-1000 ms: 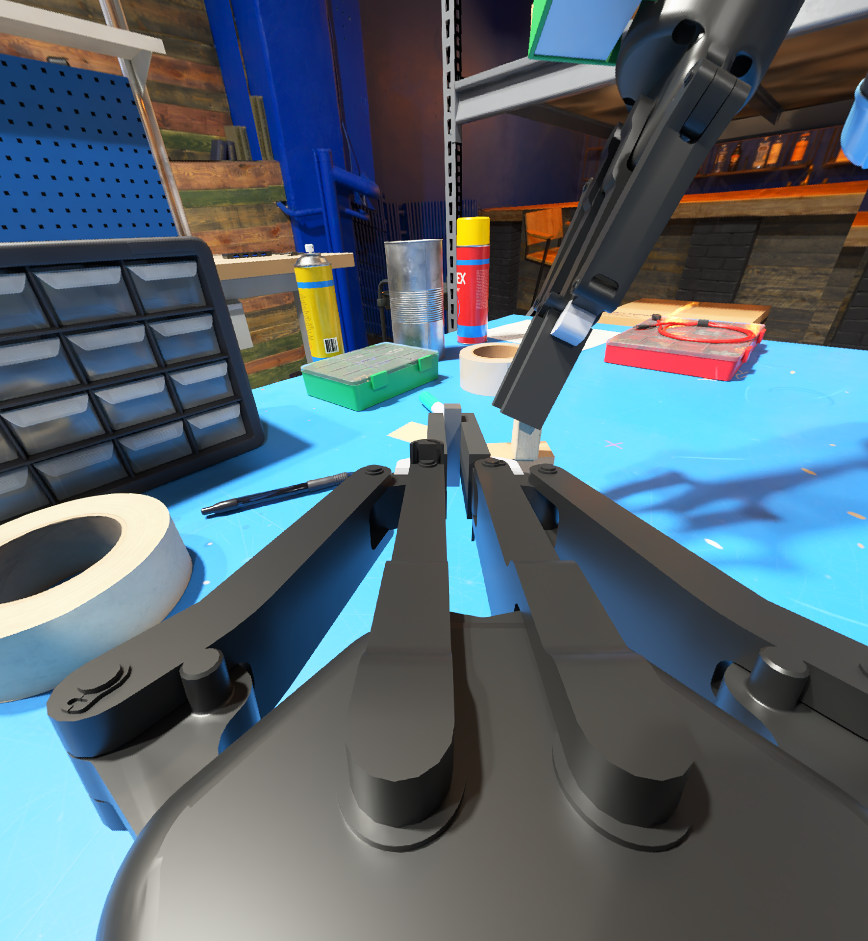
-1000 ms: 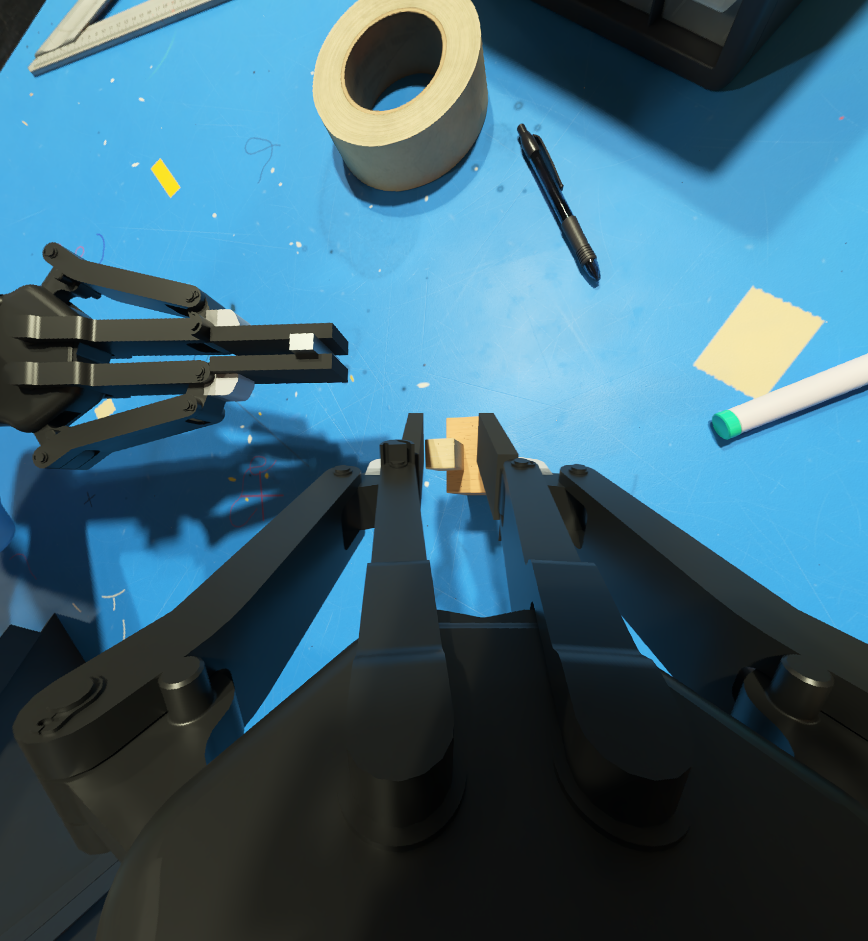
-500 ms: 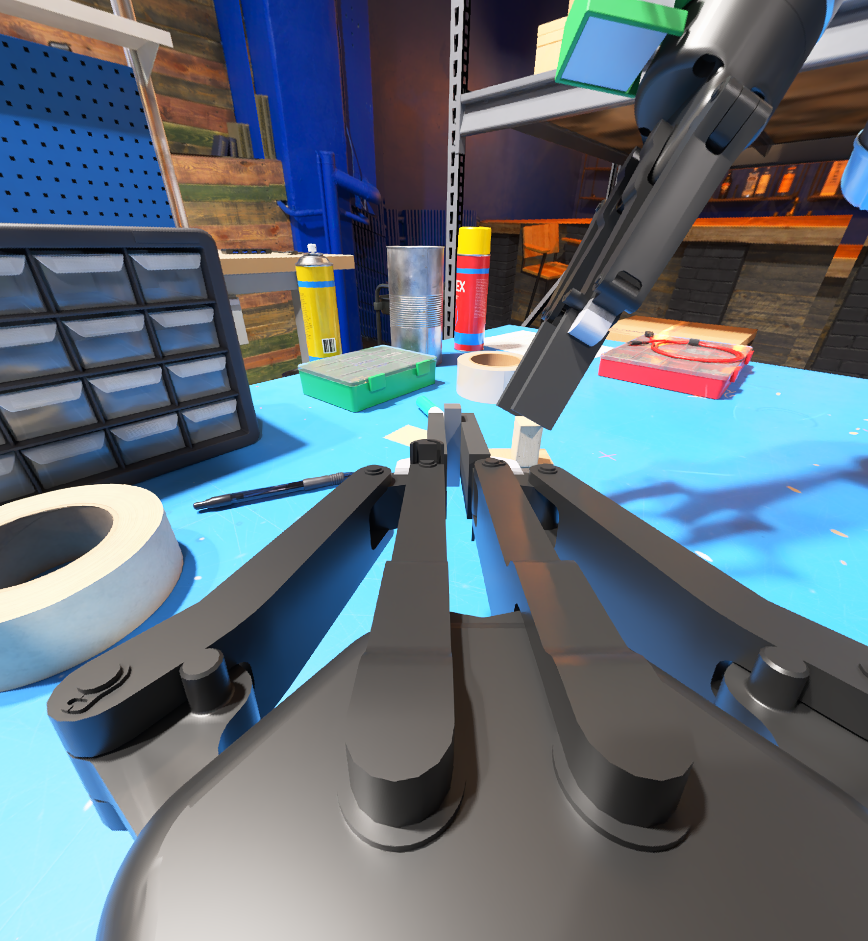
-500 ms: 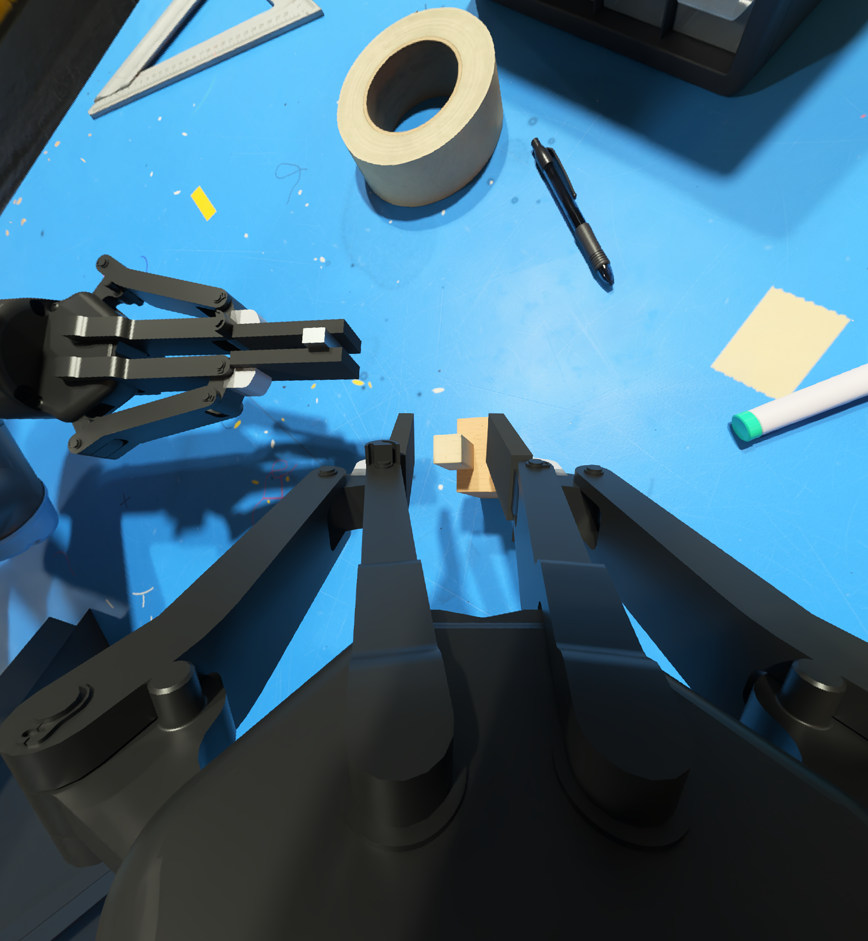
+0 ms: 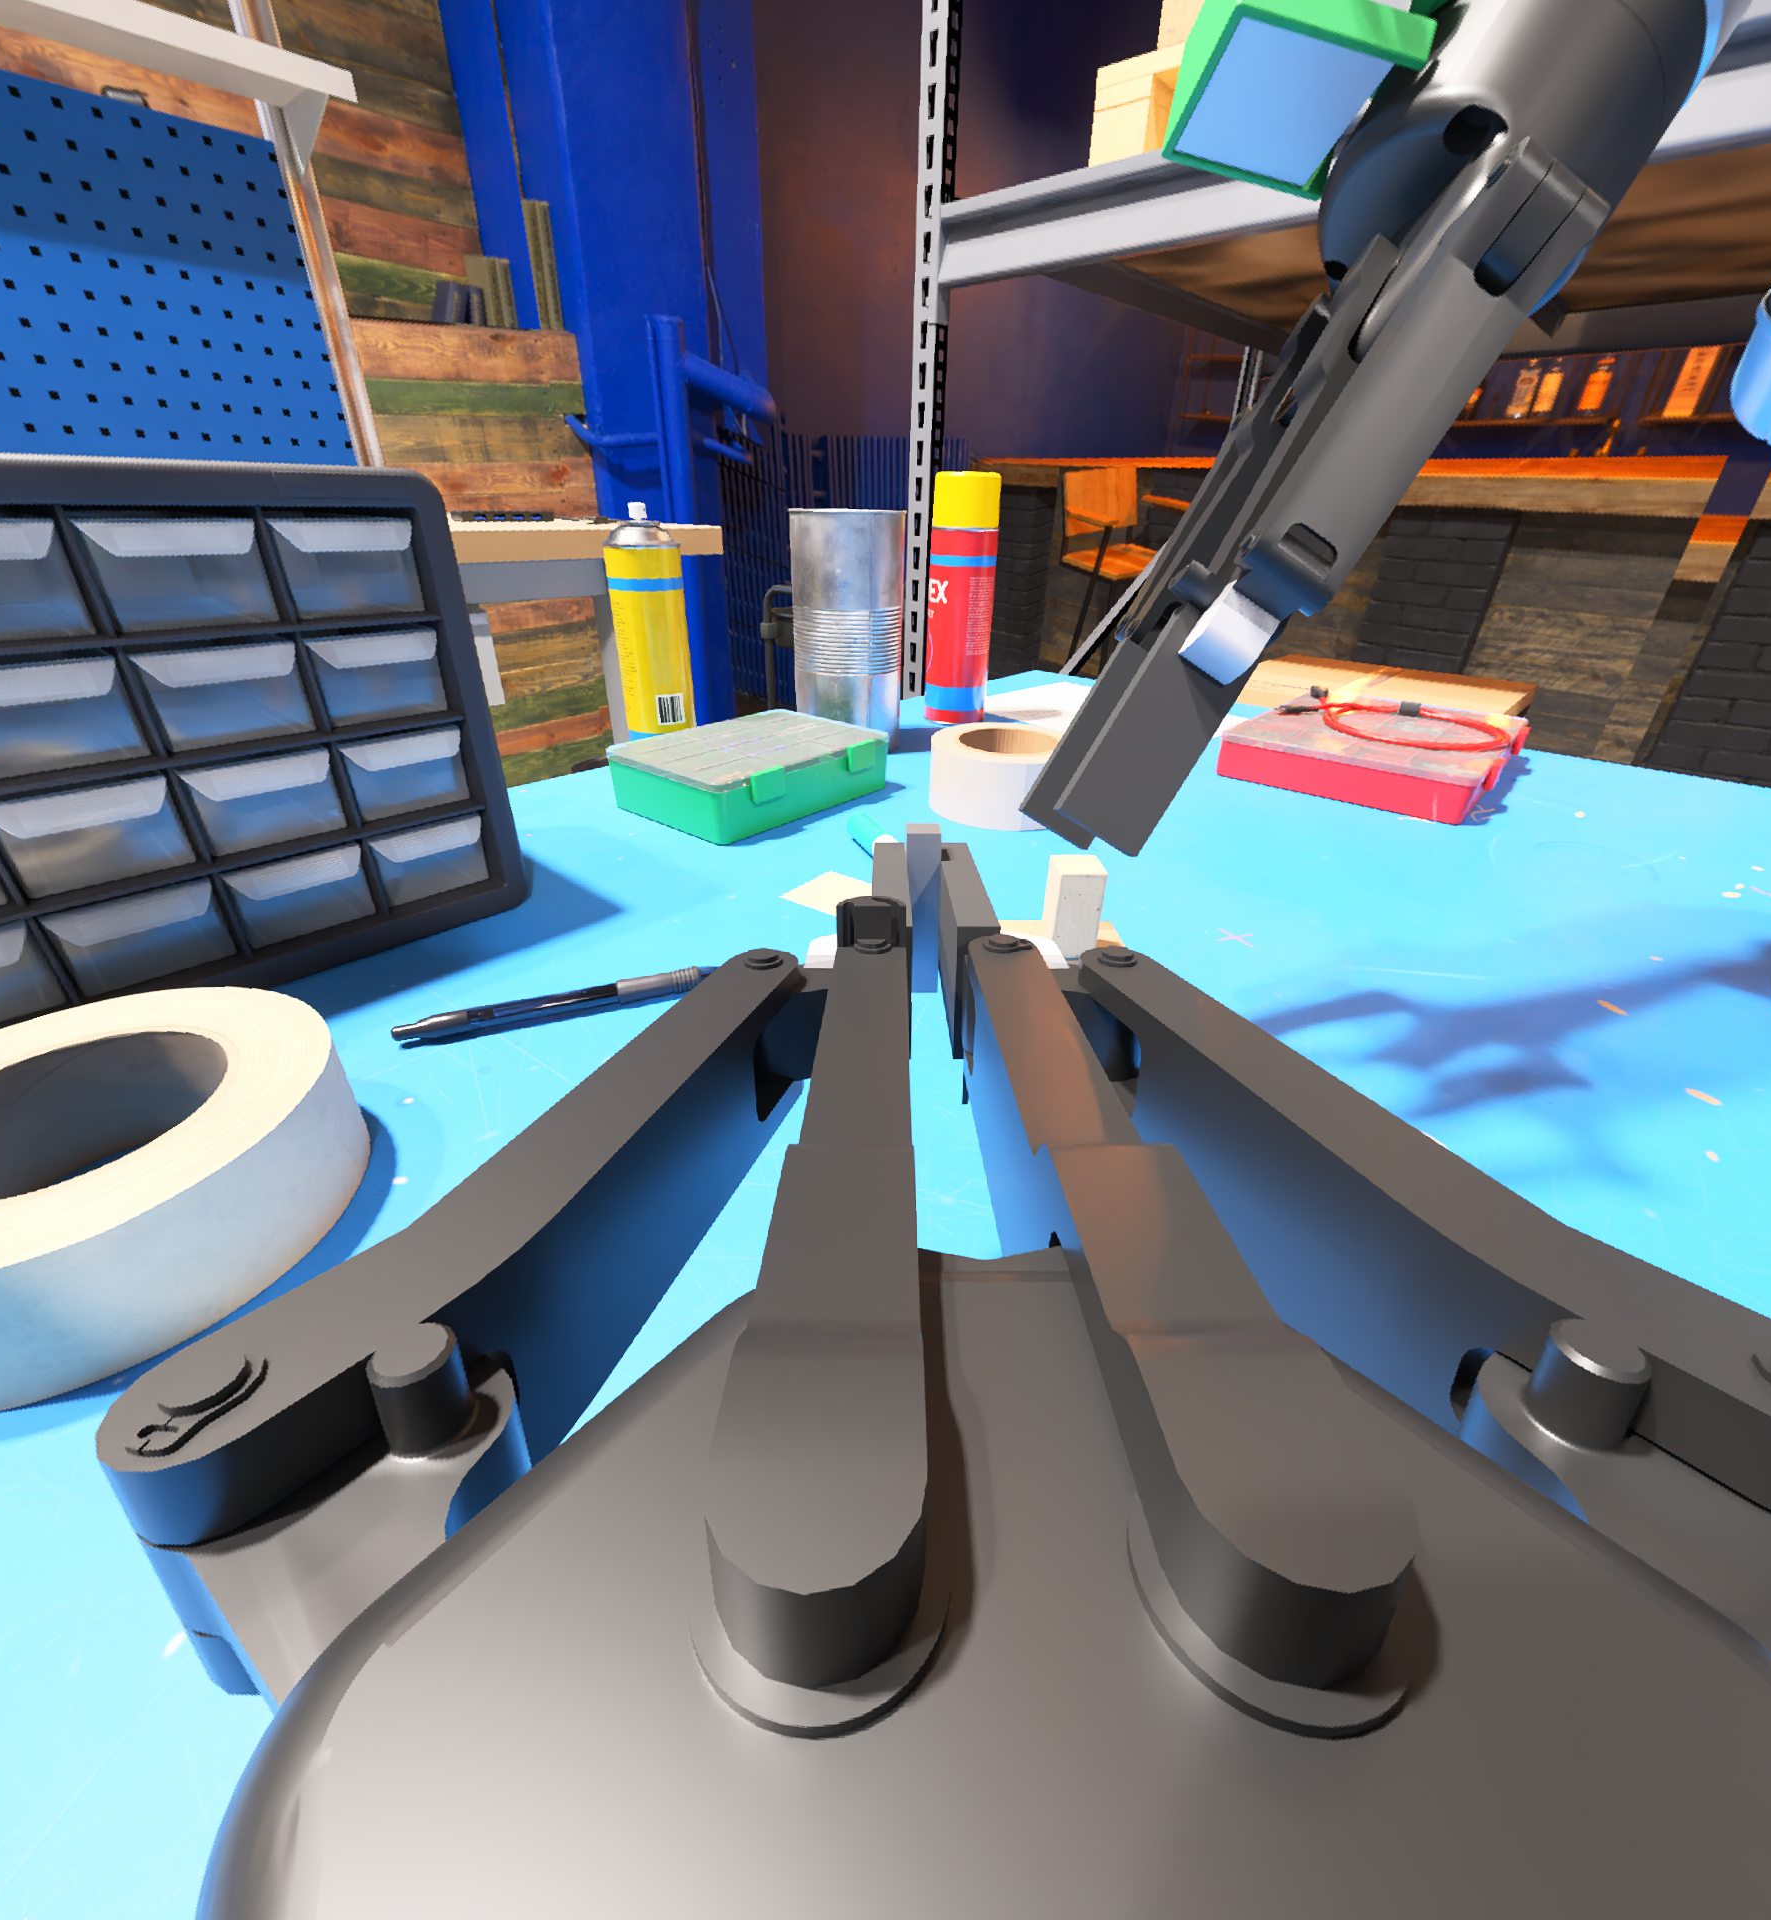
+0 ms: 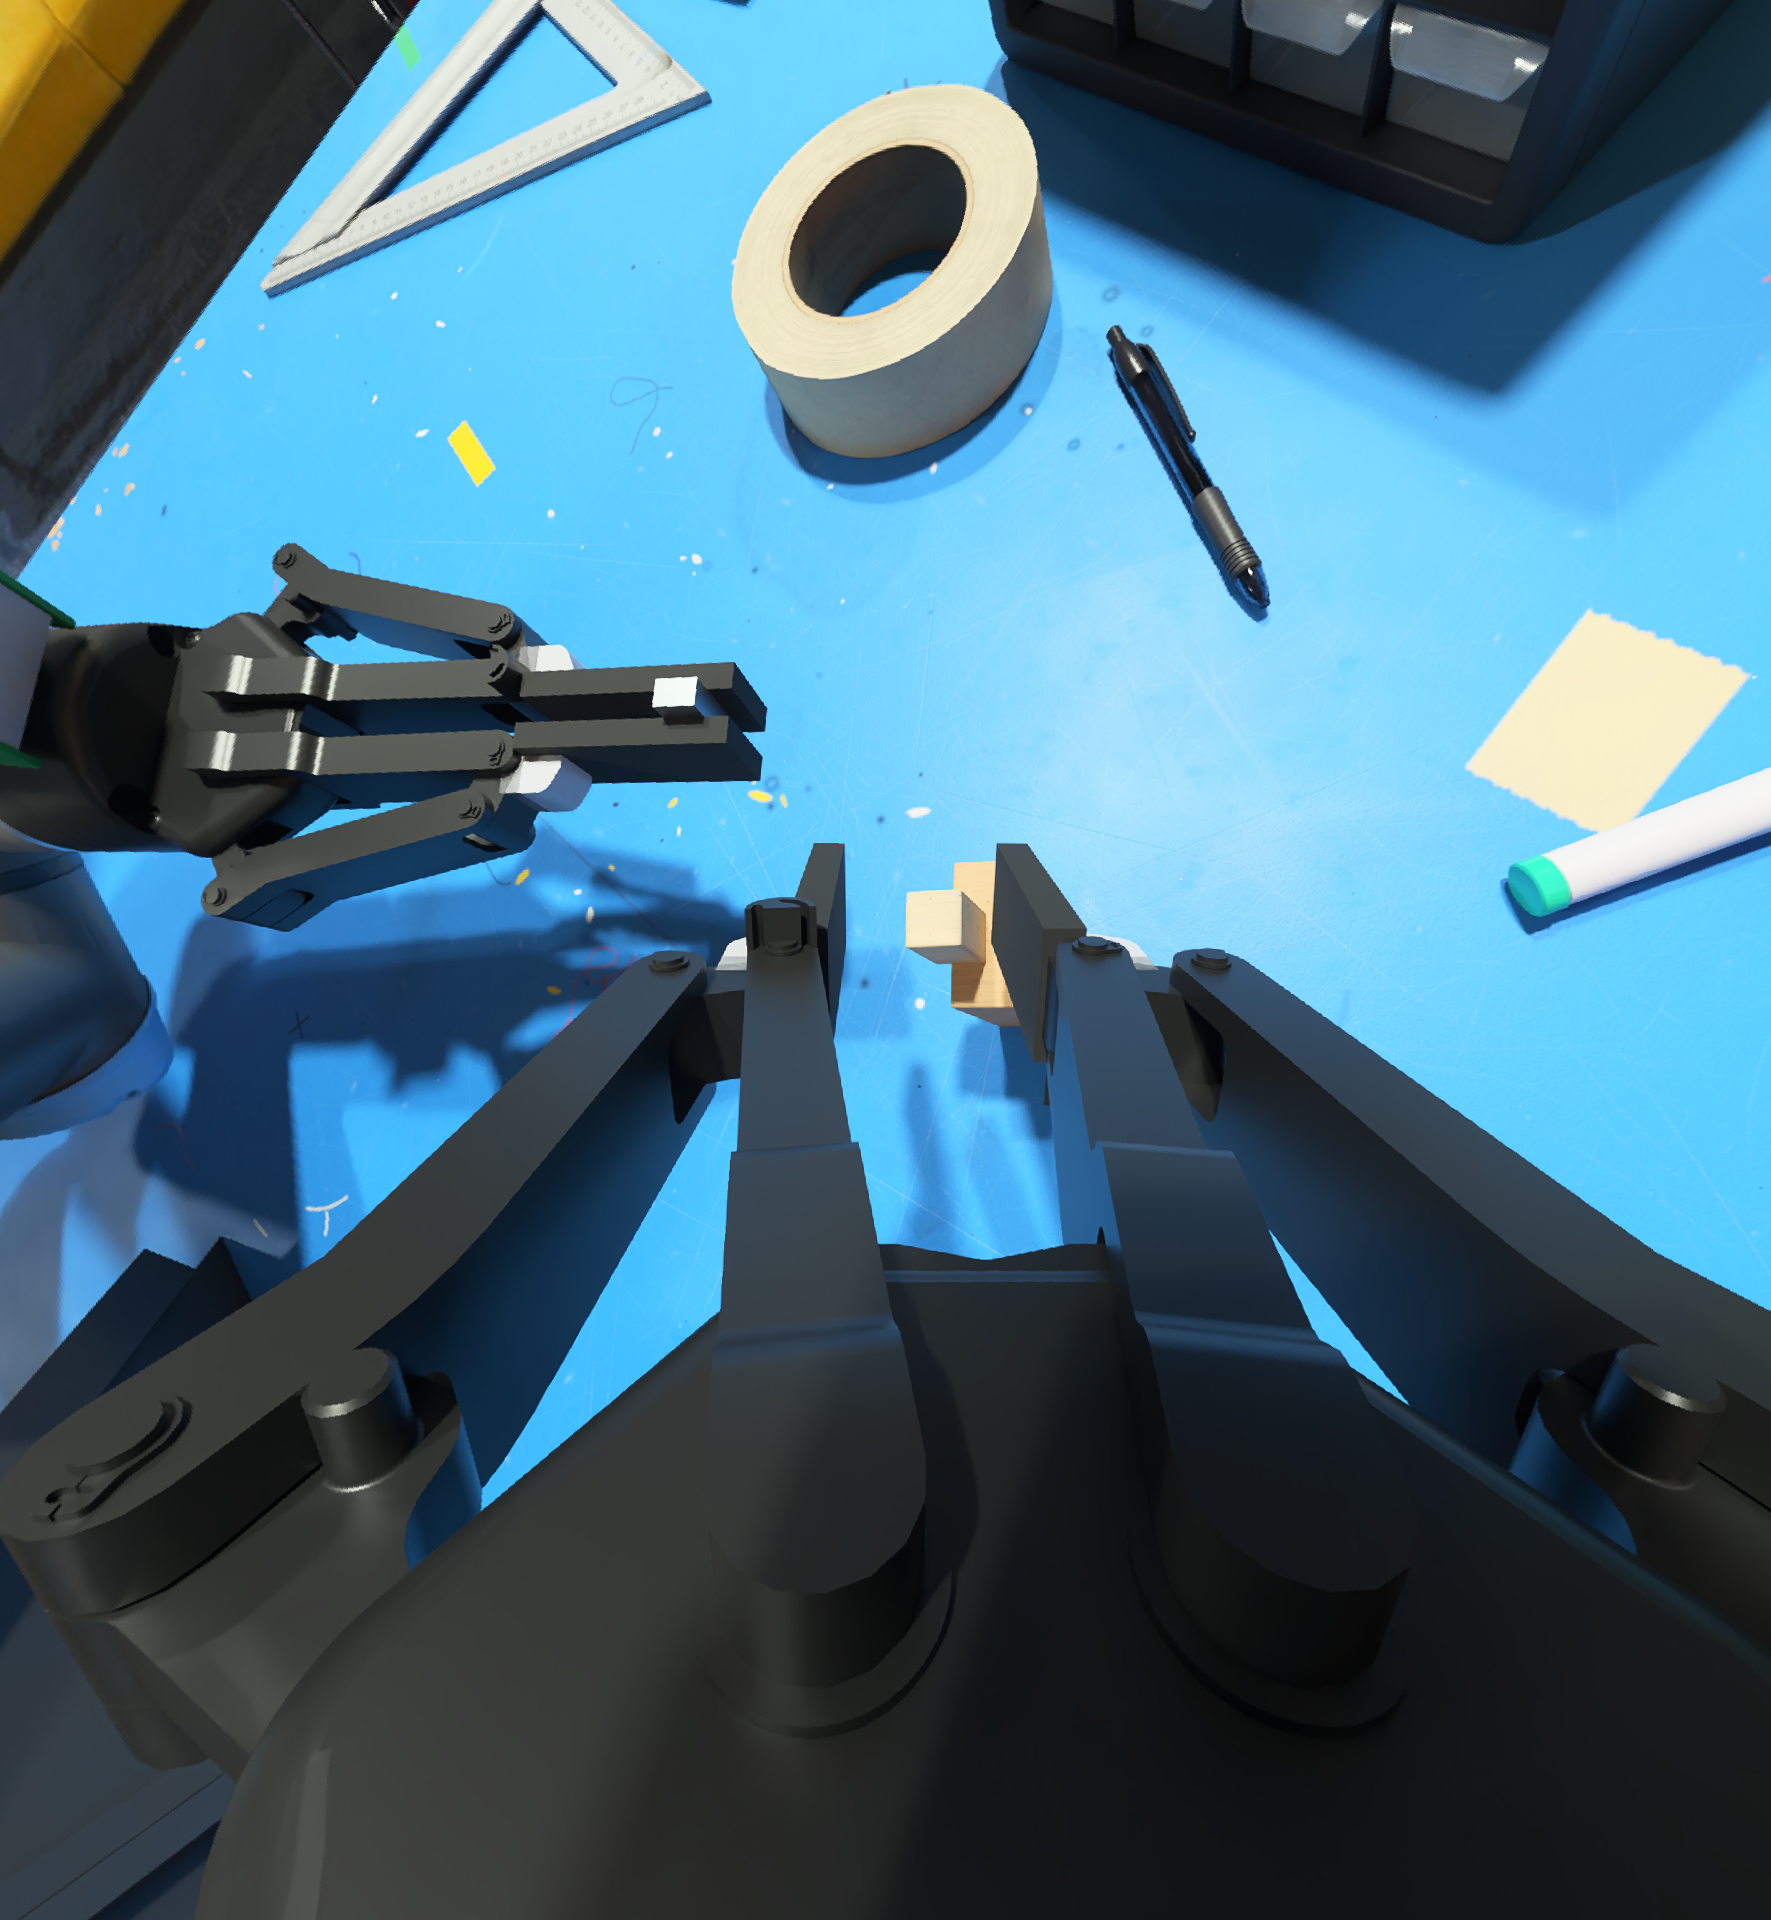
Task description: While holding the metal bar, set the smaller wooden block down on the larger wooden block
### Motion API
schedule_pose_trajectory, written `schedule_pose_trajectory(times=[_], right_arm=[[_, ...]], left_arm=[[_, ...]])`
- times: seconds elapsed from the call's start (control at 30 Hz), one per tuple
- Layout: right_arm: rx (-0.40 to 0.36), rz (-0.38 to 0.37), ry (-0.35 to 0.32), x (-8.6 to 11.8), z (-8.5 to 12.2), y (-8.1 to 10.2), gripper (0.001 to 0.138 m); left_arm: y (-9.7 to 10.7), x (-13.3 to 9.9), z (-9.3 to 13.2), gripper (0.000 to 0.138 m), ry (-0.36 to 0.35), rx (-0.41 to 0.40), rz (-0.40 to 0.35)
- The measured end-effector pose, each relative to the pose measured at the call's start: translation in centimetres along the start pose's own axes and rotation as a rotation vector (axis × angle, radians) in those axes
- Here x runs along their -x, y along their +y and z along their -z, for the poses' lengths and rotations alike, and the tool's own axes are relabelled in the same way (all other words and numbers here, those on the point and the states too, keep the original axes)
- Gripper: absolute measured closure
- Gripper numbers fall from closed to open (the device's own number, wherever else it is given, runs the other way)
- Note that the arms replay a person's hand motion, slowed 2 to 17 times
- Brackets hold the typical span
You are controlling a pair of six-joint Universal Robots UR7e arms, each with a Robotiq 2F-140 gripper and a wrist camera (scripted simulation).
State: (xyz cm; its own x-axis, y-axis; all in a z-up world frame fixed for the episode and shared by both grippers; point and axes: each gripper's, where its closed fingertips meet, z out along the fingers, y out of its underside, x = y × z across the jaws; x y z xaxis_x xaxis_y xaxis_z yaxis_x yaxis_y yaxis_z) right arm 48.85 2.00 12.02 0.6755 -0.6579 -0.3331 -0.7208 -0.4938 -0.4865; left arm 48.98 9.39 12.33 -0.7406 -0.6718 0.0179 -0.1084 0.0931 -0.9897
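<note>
My left gripper [image 5: 925, 862] is pinched tight on the metal bar [image 5: 923, 854], whose pale end [image 6: 675, 693] pokes out between the fingers in the right wrist view; it hangs level over the blue table [image 6: 1016, 644]. My right gripper [image 6: 920, 883] is spread, empty, fingers either side of the stack and clear above it. The smaller wooden block [image 6: 933, 918] sits upright on the larger wooden block [image 6: 976, 1000], which lies flat on the table; the right-hand finger hides part of the larger one. Open table on the left finger's side; on the other side I can't tell if there's a gap between finger and block. Left gripper [image 6: 756, 727] is well apart from the stack. Tape roll [image 6: 891, 265], black pen [image 6: 1187, 468], cream paper scrap [image 6: 1608, 717] and teal-capped marker [image 6: 1681, 826] ring the area with clear room between. Table edge runs past the set square [image 6: 486, 156] at far left. Versus 0.5 s ago: right gripper has risen and opened wider, the blocks look smaller under it, stack unmoved, bar grip unchanged.
</note>
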Motion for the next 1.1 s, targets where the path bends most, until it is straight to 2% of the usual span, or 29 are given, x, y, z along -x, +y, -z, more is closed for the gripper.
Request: schedule_pose_trajectory(times=[0.4, 0.73, 0.87, 1.1], right_arm=[[-0.056, 0.054, -0.026, 0.1, 0.8, -0.6, 0.104], [-0.146, 0.162, -0.163, 0.8, 2.3, -0.1, 0.115], [-0.182, 0.132, -0.233, 0.8, 3.0, 0.7, 0.119], [-0.223, -0.015, -0.389, 0.3, 3.8, 2.5, 0.113]], left_arm=[[-0.3, -0.3, 0.2, 0.13, 0.028, -0.016, 0.015], [-0.4, -1.4, 0.2, 0.13, 0.123, -0.027, 0.045], [-0.5, -2.1, 0.2, 0.13, 0.166, -0.035, 0.043], [-0.7, -3.4, 0.3, 0.13, 0.243, -0.053, 0.04]])
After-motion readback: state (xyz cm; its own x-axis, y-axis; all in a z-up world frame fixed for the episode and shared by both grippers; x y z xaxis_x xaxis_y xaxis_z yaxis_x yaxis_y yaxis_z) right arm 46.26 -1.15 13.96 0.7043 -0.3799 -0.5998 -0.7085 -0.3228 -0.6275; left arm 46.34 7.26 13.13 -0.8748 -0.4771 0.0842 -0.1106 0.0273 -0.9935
